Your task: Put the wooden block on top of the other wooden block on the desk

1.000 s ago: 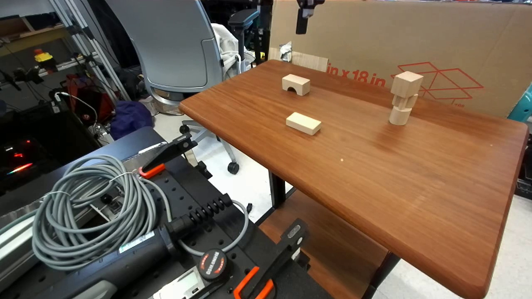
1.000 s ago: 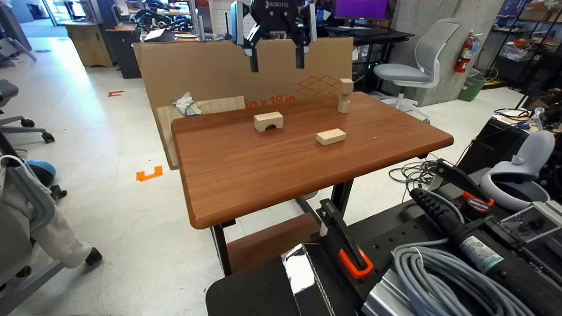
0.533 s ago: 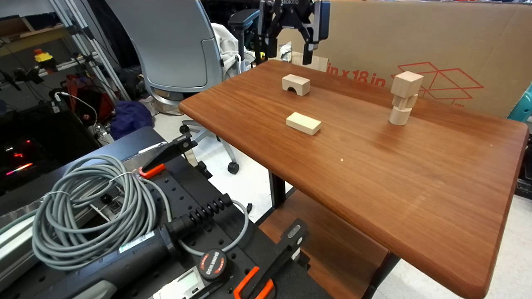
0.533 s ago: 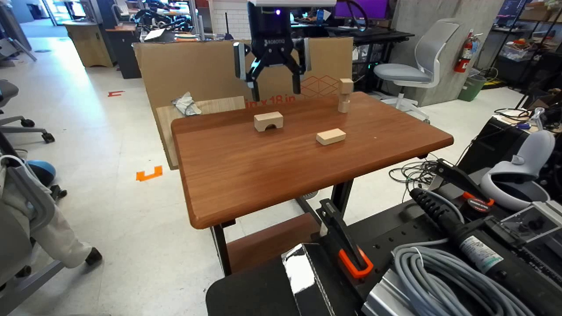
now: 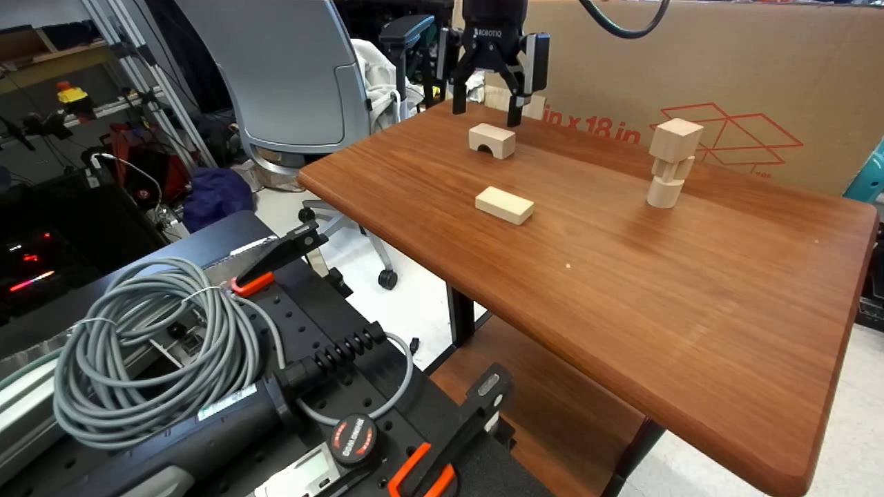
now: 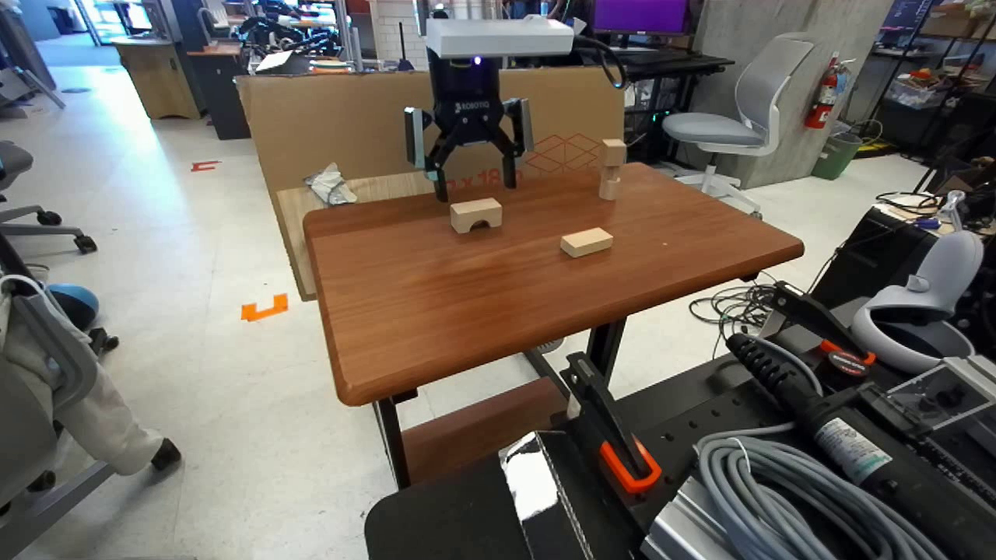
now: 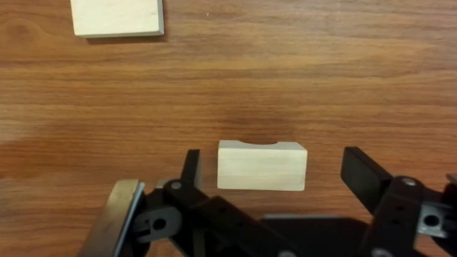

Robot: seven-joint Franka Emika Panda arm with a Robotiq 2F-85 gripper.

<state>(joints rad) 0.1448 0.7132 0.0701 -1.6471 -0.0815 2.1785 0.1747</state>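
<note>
The wooden block, pale with an arched notch, stands on the desk (image 5: 656,290) in both exterior views (image 5: 504,145) (image 6: 476,210). In the wrist view the wooden block (image 7: 262,169) shows from above, between the spread fingers and nearer the left one. My gripper (image 5: 487,116) (image 6: 475,190) (image 7: 272,152) is open and empty, pointing down above the wooden block and apart from it. The other wooden block (image 5: 504,205) (image 6: 587,242) lies flat on the desk, apart from the notched one. In the wrist view it (image 7: 117,18) is cut off at the top left.
A tall upright stack of wooden pieces (image 5: 675,141) (image 6: 612,153) stands on the desk, away from both blocks. A large cardboard sheet (image 5: 594,76) (image 6: 311,124) stands upright along the desk's far edge. A grey chair (image 5: 290,83) is beside the desk.
My gripper has come down from high above to just over the notched block, shifting slightly left in an exterior view. It has stayed open. The blocks have not moved.
</note>
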